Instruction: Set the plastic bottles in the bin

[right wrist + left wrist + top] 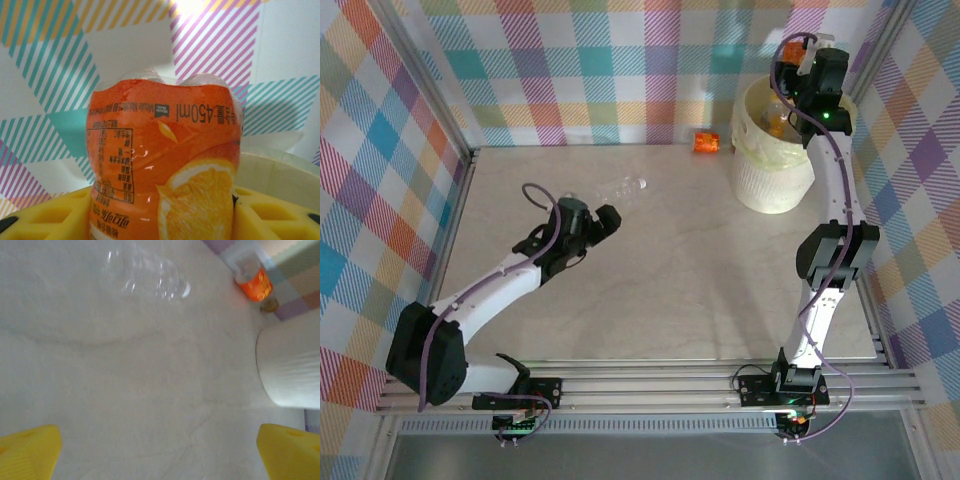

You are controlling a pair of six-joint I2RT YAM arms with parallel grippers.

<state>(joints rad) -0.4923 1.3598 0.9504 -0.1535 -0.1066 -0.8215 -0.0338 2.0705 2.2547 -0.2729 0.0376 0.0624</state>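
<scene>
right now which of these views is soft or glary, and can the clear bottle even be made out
Top external: sharp, evenly lit, yet the clear bottle is a faint shape on the pale table. Left wrist: hazy and soft; that bottle shows as glints, the orange bottle by the wall is blurred. Right wrist: the juice bottle is crisp, print readable, small glare streaks on its label.
</scene>
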